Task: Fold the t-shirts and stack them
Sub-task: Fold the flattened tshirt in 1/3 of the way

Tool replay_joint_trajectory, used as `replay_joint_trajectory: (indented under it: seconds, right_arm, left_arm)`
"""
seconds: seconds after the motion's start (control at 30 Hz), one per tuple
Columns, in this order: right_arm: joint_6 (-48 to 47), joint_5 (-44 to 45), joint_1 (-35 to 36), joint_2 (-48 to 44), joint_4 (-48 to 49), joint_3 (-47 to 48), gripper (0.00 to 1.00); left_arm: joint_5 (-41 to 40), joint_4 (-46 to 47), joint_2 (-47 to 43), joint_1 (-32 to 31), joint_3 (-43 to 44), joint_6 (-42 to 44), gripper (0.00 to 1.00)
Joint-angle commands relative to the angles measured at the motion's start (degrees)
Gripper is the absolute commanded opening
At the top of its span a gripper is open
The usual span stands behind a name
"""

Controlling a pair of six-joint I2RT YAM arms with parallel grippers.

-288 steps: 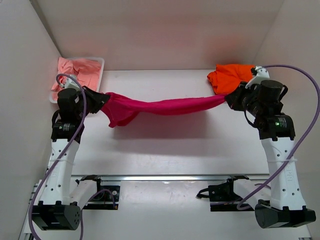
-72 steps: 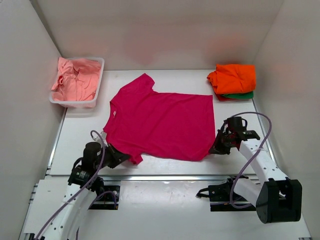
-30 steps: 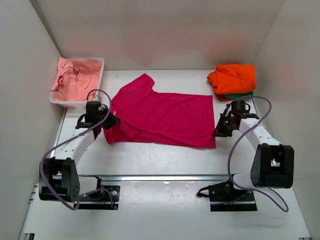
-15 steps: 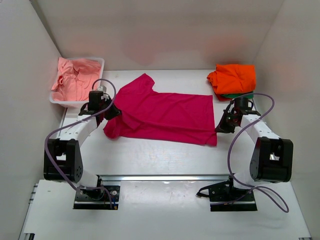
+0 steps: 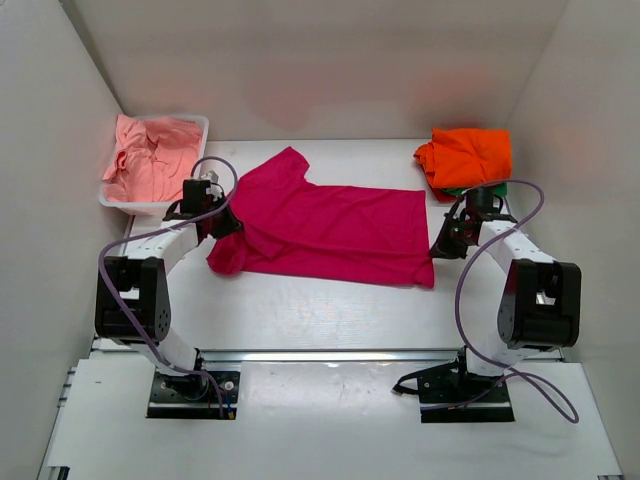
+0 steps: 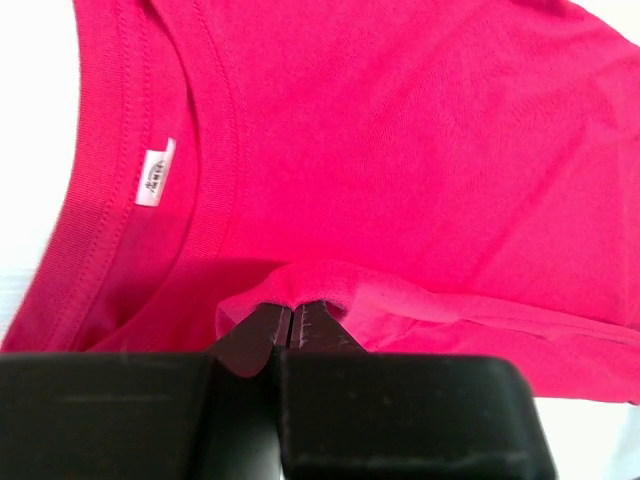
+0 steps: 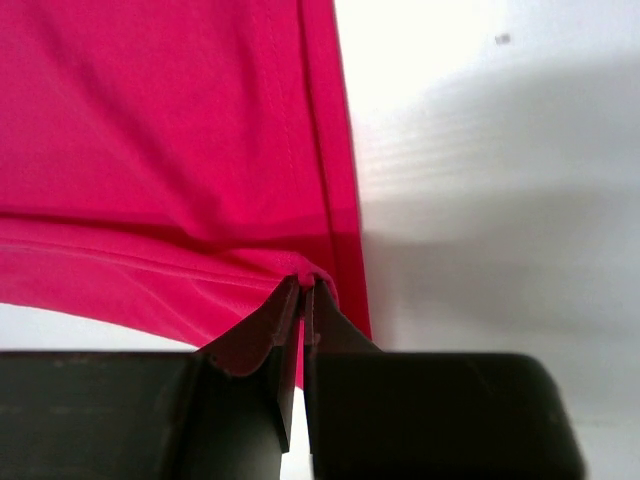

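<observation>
A magenta t-shirt [image 5: 330,225] lies spread on the table, its near half folded back over itself. My left gripper [image 5: 225,226] is shut on the folded cloth near the collar [image 6: 190,190], pinching a ridge of magenta fabric [image 6: 300,290]. My right gripper [image 5: 438,247] is shut on the shirt's hem corner [image 7: 310,270] at the right edge. An orange t-shirt [image 5: 465,155] sits folded at the back right on top of a green t-shirt [image 5: 480,187]. Salmon pink t-shirts [image 5: 150,160] fill the tub.
A white plastic tub [image 5: 192,195] stands at the back left against the side wall. White enclosure walls close in the table on the left, right and back. Purple cables loop over both arms.
Both grippers have carried the near edge of the magenta shirt away from the front, folding it over the far half. The visible shirt is narrower front to back now.
</observation>
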Motion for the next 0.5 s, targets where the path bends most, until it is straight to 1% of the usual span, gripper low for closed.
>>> replay_joint_trajectory:
  seconds: [0.0, 0.1, 0.23, 0.27, 0.3, 0.33, 0.37, 0.4, 0.43, 0.47]
  right_arm:
    - [-1.6, 0.5, 0.3, 1.3, 3.3, 3.4, 0.00]
    - [-2.5, -0.1, 0.5, 2.1, 3.9, 4.9, 0.00]
    - [-3.3, -0.7, 1.2, 3.8, 4.4, 6.4, 0.00]
    - [-4.0, -0.6, 1.3, 4.0, 4.4, 6.7, 0.01]
    - [-4.3, 0.0, 1.5, 4.5, 4.6, 7.0, 0.05]
    - [-4.5, 0.3, 1.4, 4.2, 5.0, 7.2, 0.10]
    - [-4.5, 0.8, 1.4, 4.6, 4.7, 7.4, 0.12]
    - [-3.6, 1.8, 1.4, 4.9, 3.5, 8.4, 0.13]
    - [-3.7, 2.5, 1.3, 5.1, 2.3, 9.6, 0.11]
    - [-3.0, 3.3, 0.8, 5.4, 0.0, 9.7, 0.06]
  left_arm:
    - [-1.6, 0.6, 0.7, 0.7, 2.7, 1.8, 0.02]
    - [-1.4, 0.1, 1.9, 1.2, 3.5, 1.8, 0.00]
    - [-1.5, 0.7, 2.7, 1.5, 3.9, 1.8, 0.03]
    - [-1.3, 1.3, 2.9, 1.6, 4.0, 1.8, 0.07]
    - [-1.3, 2.2, 3.1, 2.1, 4.1, 1.9, 0.09]
    - [-1.0, 2.1, 3.8, 2.1, 4.9, 1.7, 0.15]
    - [-0.9, 2.4, 4.5, 2.4, 6.3, 1.5, 0.25]
    - [-0.3, 2.3, 5.0, 2.7, 7.7, 2.0, 0.28]
    - [0.0, 1.8, 6.0, 3.4, 8.9, 1.7, 0.35]
    - [0.6, 1.1, 7.2, 3.3, 11.4, 1.5, 0.41]
